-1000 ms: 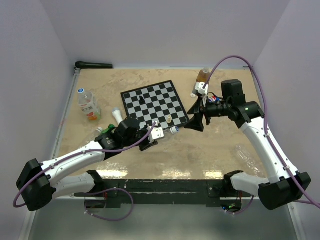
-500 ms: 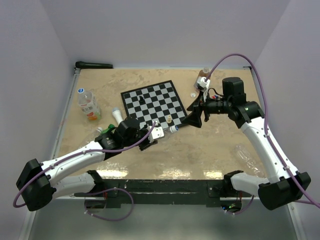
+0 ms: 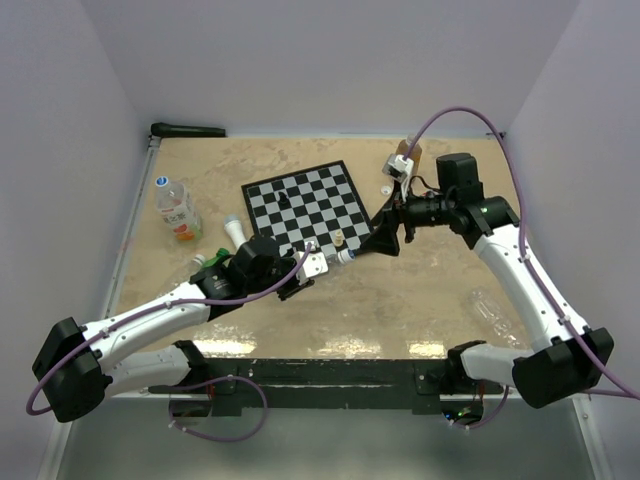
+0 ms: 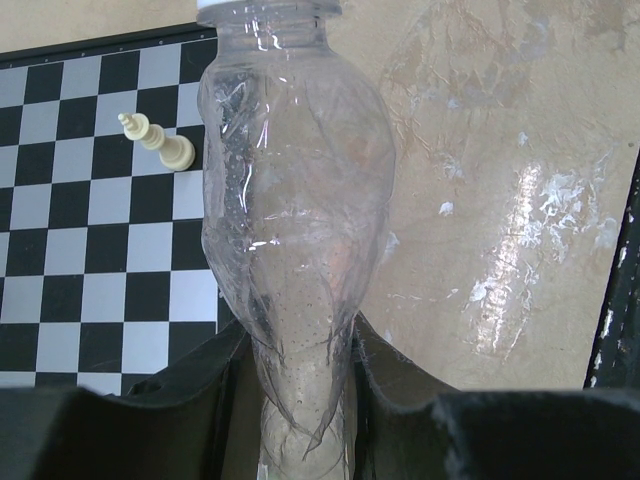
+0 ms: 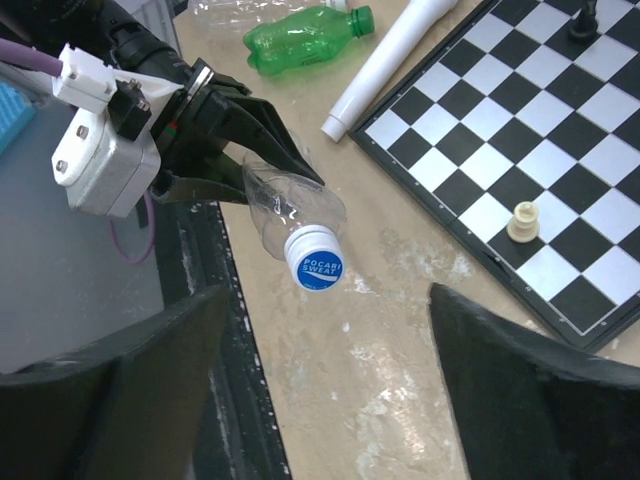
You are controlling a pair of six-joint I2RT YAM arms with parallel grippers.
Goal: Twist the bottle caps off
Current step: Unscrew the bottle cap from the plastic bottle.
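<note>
From above: left claw [image 3: 298, 285] clenched tight on a clear bottle [image 3: 328, 265], with its blue and white cap [image 3: 346, 258] just beside the chessboard [image 3: 310, 208] edge. Right claw [image 3: 378, 243] spread wide near the cap, holding nothing.

Left wrist view: squashed bottle pinched between dark fingers [image 4: 190, 395]. Cream chess piece [image 4: 157, 142] standing on the board.

Right wrist view: cap out ahead of the open fingers [image 5: 530, 380], apart from them.
</note>
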